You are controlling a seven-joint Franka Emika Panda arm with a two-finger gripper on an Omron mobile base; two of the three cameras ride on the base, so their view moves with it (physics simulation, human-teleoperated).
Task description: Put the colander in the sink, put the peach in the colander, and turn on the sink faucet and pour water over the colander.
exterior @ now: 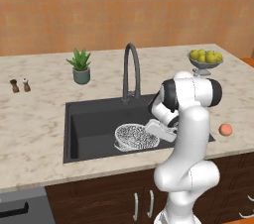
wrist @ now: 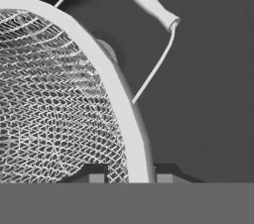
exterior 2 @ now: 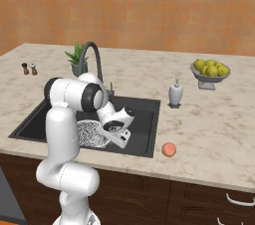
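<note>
The colander (wrist: pixel 64 99) is held by its rim in the closed claw (wrist: pixel 128 174), down inside the sink (exterior: pixel 89 119). The peach (exterior: pixel 225 129) is seen on the worktop (exterior: pixel 34 119), right of the basin.

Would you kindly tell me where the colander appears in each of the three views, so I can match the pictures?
Left base view: colander lies in the sink, centre of the picture, just left of the arm.
Right base view: colander sits lower left, in the basin, partly behind the arm.
Hand view: colander fills the left side, its rim between the jaws.
Shared landmark: the sink faucet behind it in both base views.
</note>
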